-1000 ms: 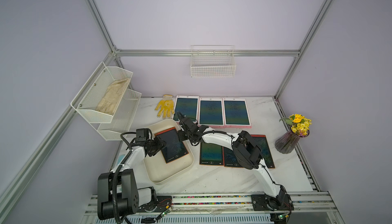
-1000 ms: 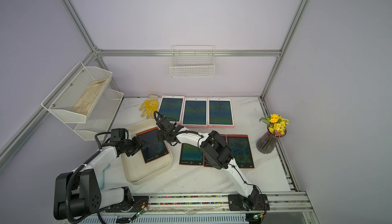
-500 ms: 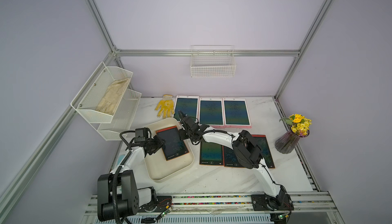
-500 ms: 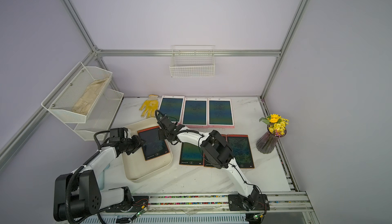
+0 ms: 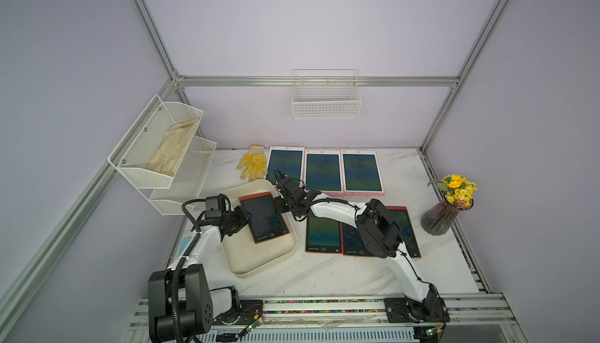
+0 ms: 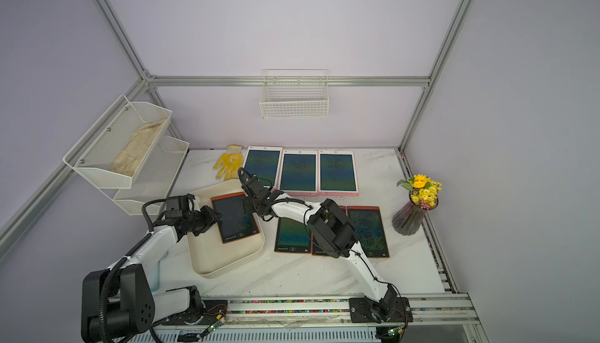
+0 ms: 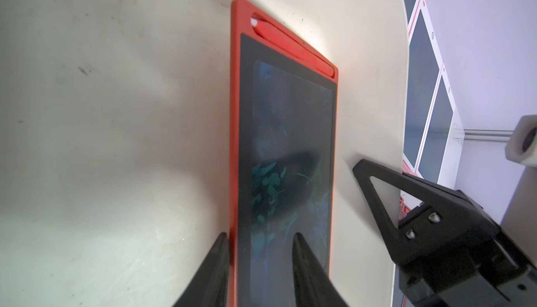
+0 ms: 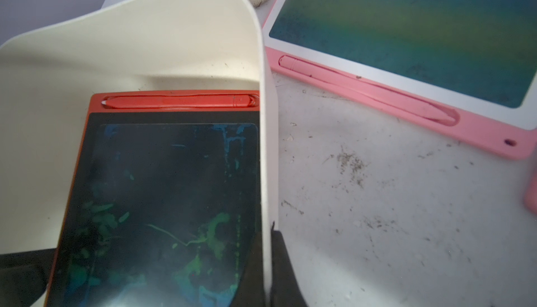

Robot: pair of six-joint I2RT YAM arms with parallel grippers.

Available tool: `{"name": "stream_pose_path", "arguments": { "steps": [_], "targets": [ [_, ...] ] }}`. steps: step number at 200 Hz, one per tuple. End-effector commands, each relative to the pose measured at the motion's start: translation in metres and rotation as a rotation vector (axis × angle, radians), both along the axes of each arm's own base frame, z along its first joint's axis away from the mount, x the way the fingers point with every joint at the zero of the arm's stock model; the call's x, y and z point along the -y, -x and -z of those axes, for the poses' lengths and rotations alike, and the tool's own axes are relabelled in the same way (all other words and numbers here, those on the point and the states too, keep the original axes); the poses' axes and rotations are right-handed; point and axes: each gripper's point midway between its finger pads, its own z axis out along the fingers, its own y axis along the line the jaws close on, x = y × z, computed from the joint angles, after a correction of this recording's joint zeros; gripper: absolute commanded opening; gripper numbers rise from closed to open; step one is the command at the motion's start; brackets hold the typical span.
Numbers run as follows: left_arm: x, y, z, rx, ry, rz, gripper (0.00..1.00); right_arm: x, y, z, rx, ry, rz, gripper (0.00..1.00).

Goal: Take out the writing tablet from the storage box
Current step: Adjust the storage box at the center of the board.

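Observation:
The storage box [image 5: 259,257] is a cream tub at the table's left, seen in both top views. The writing tablet [image 5: 264,216], red-framed with a dark screen, lies tilted inside it. My left gripper [image 5: 244,219] stands open at the tablet's left long edge. In the left wrist view its fingers [image 7: 299,250] straddle that red edge, one beside the frame and one over the screen [image 7: 284,145]. My right gripper [image 5: 281,203] is shut on the box's right wall [image 8: 268,145], one finger on each side of it.
Three pink-framed tablets [image 5: 323,171] lie in a row at the back. Three red-framed ones [image 5: 323,234] lie right of the box, under the right arm. A yellow glove [image 5: 253,164], a flower vase [image 5: 444,214], a mesh shelf [image 5: 162,153] and a wire basket [image 5: 326,98] stand around.
The left gripper's jaws have narrowed around the tablet's left edge. The tablet has shifted slightly toward the back. The right gripper has kept its hold on the box wall.

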Motion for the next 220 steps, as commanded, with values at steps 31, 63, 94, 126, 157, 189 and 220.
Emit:
{"name": "stream_pose_path", "arguments": {
  "steps": [31,63,94,126,157,189,220],
  "targets": [
    [0.034,-0.009,-0.02,0.111,0.132,0.131,0.34,-0.061,0.038,-0.054,-0.02,-0.252,-0.183,0.0],
    [0.034,-0.012,-0.019,0.109,0.139,0.131,0.33,-0.061,0.039,-0.055,-0.022,-0.26,-0.188,0.0],
    [0.036,-0.015,-0.022,0.126,0.151,0.142,0.35,-0.061,0.039,-0.056,-0.022,-0.269,-0.192,0.0],
    [0.037,-0.015,-0.029,0.143,0.153,0.148,0.34,-0.061,0.039,-0.057,-0.023,-0.274,-0.195,0.0],
    [0.038,-0.015,-0.032,0.154,0.159,0.148,0.33,-0.062,0.04,-0.056,-0.03,-0.279,-0.202,0.0],
    [0.036,-0.015,-0.034,0.168,0.142,0.142,0.31,-0.063,0.039,-0.056,-0.029,-0.283,-0.205,0.0],
    [0.038,-0.014,-0.034,0.17,0.152,0.149,0.29,-0.064,0.04,-0.055,-0.034,-0.284,-0.21,0.0]
  ]
}}
